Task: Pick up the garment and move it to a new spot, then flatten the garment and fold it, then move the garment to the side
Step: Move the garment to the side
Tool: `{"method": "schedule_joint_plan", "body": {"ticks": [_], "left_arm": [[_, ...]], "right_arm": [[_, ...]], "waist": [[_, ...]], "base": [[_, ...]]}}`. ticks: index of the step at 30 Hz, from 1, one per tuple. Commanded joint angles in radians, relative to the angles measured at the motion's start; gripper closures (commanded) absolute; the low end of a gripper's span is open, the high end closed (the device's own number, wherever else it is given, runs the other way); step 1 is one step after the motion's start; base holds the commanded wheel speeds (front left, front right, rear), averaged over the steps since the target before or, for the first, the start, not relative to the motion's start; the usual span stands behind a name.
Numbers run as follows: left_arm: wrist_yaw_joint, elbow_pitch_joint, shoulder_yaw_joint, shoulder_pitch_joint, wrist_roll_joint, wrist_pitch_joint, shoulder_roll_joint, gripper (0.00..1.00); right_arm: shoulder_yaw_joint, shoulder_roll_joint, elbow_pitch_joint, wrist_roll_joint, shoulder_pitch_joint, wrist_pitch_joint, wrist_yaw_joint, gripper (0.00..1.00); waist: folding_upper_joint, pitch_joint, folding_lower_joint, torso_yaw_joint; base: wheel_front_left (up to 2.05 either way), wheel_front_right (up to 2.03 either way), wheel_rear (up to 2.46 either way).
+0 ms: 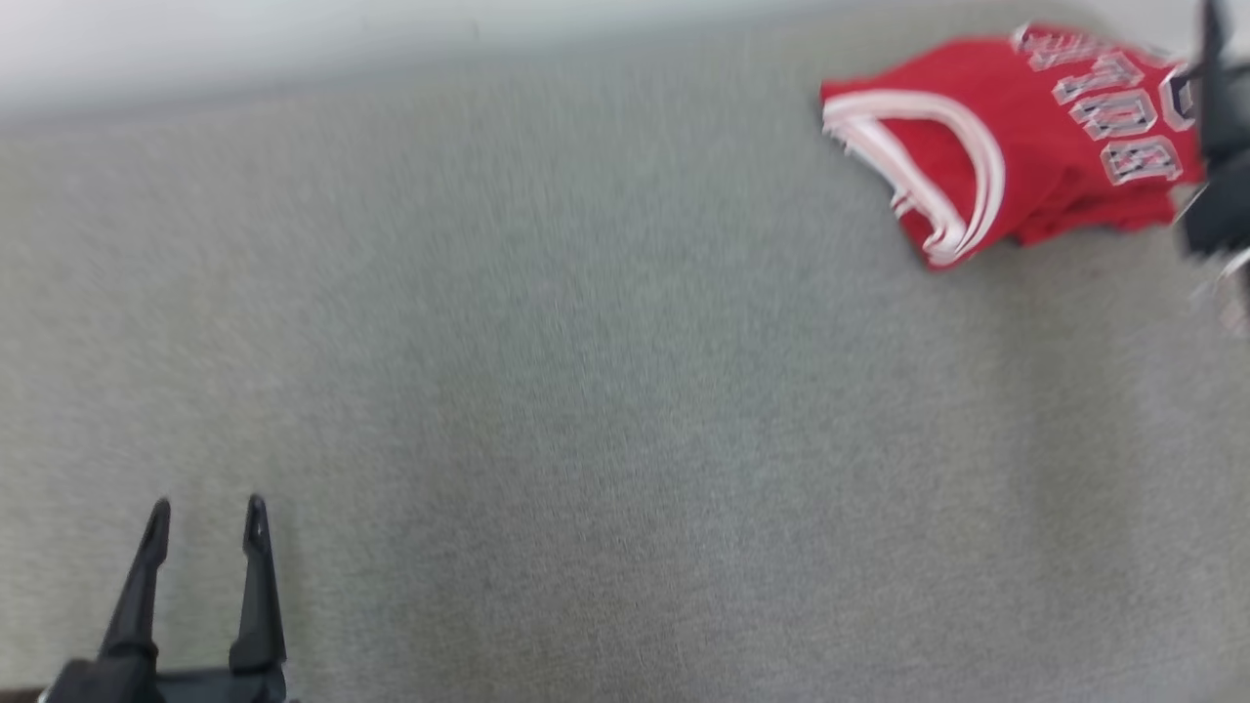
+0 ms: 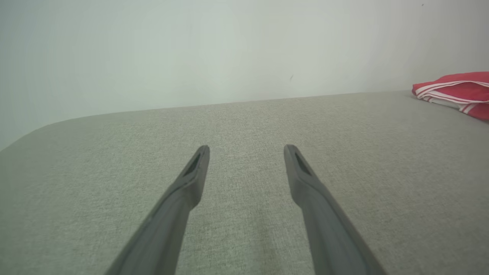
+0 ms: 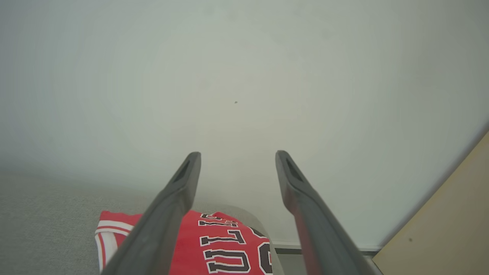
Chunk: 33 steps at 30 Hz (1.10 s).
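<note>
— Left gripper (image 1: pixel 207 504) sits closest to me, down at 7 o'clock in the head view. Its fingers are spread wide and hold nothing.
— Where is the garment?
— I see the red jersey (image 1: pixel 996 156) far off at 1 o'clock on the grey cloth top (image 1: pixel 586 410). It looks folded, and its long side runs from 9 to 3 o'clock.
— Which arm is nearer?
— I think the right one. The right gripper (image 3: pixel 237 154) is spread wide too and holds nothing. In its wrist view the jersey lies low under the fingers, at 7 o'clock.
— Any words on it?
— Big black letters with white edges. I can read a U and an L. The rest is folded under or too blurry.
</note>
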Motion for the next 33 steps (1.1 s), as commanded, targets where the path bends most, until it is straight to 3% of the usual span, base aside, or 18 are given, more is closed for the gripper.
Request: {"method": "schedule_joint_plan", "body": {"ticks": [1, 11, 22, 33], "left_arm": [[0.002, 0.002, 0.006, 0.020, -0.008, -0.004, -0.008, 0.00], [-0.007, 0.068, 0.020, 0.097, -0.013, -0.004, -0.024, 0.00], [-0.026, 0.155, 0.023, 0.078, -0.021, -0.004, -0.007, 0.00], [-0.038, 0.219, 0.013, 0.057, -0.018, -0.004, -0.008, 0.00]], "right_arm": [[-0.008, 0.006, -0.013, 0.009, 0.038, 0.000, -0.003, 0.00], [-0.098, 0.111, -0.165, 0.025, 0.362, 0.000, -0.003, 0.00], [-0.148, 0.229, -0.330, 0.001, 0.653, 0.000, -0.003, 0.00], [-0.159, 0.352, -0.413, -0.012, 0.857, 0.000, -0.003, 0.00]], "waist": [[0.0002, -0.149, 0.0003, 0.018], [0.0002, -0.299, 0.0003, 0.054], [0.0002, -0.365, 0.0003, 0.116], [0.0002, -0.407, 0.0003, 0.161]], "base": [[0.00, 0.00, 0.00], [0.00, 0.00, 0.00], [0.00, 0.00, 0.00], [0.00, 0.00, 0.00]]}}
